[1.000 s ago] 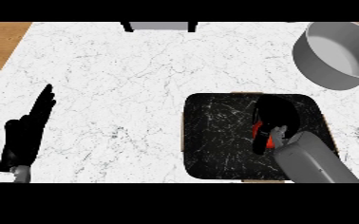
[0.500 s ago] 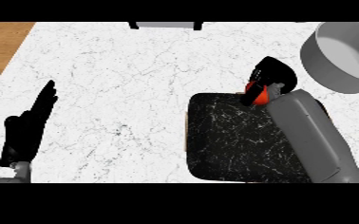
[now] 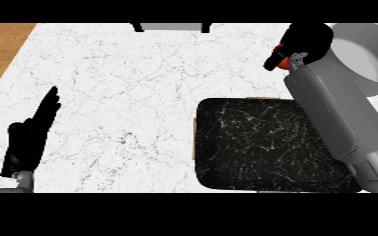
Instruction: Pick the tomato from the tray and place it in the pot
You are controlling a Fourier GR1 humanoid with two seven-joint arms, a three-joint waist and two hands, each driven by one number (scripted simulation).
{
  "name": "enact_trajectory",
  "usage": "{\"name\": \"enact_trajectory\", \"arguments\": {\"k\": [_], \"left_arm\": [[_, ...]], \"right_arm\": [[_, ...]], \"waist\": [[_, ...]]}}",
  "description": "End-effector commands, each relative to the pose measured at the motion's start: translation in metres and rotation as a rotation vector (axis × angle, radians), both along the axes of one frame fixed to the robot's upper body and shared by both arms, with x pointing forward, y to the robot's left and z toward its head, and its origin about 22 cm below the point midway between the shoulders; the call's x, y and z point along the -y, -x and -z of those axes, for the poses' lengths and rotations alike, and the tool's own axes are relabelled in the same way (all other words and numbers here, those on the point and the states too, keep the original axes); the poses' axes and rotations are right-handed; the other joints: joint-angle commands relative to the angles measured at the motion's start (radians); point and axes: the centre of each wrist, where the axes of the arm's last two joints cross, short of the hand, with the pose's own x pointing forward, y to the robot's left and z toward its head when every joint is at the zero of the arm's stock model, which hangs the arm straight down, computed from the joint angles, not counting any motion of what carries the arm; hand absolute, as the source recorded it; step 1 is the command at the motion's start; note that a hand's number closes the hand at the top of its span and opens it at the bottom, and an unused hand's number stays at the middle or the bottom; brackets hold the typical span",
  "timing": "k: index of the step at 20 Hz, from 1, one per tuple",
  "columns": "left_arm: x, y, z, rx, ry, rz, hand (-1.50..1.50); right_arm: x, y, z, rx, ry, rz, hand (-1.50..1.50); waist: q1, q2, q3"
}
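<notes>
**A:** Where is the tomato (image 3: pixel 280 63) right now?

**B:** In the right hand (image 3: pixel 306 42), whose fingers curl round it so that only a red sliver shows at the hand's left side. It is off the tray (image 3: pixel 251 150) and over the white counter (image 3: pixel 133 80), just beside the pot (image 3: pixel 358 55).

**A:** Which way does the pot lie from that hand?

**B:** To the hand's right, and very near; the hand's dark edge meets the pot's grey rim in the head view. I judge that a short carry to the right would bring the tomato above the opening, and only then should the fingers let go. The tomato looks round, so no long axis matters here.

**A:** And the other hand?

**B:** The left hand (image 3: pixel 29 137) rests at the lower left edge, fingers straight and holding nothing, well apart from the pot. The right hand is plainly the nearer one.

**A:** What differs from half a second ago?

**B:** Then the hand with the tomato sat at the tray's upper edge. Now it has moved up and to the right, clear of the tray, close against the pot. The left hand has not shifted.
</notes>
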Motion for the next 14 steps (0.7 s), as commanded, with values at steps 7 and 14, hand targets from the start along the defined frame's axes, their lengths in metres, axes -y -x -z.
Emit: {"name": "enact_trajectory", "arguments": {"k": [7, 14], "left_arm": [[0.0, 0.008, -0.004, 0.004, 0.0, -0.004, 0.0], [0.01, -0.003, -0.008, 0.006, 0.012, -0.012, 0.0]], "right_arm": [[0.017, 0.0, -0.064, 0.401, 0.052, 0.156, 1.5], [0.071, 0.001, -0.067, 0.522, 0.022, 0.165, 1.5]], "waist": [[-0.013, -0.004, 0.001], [-0.014, 0.0, 0.001]]}}
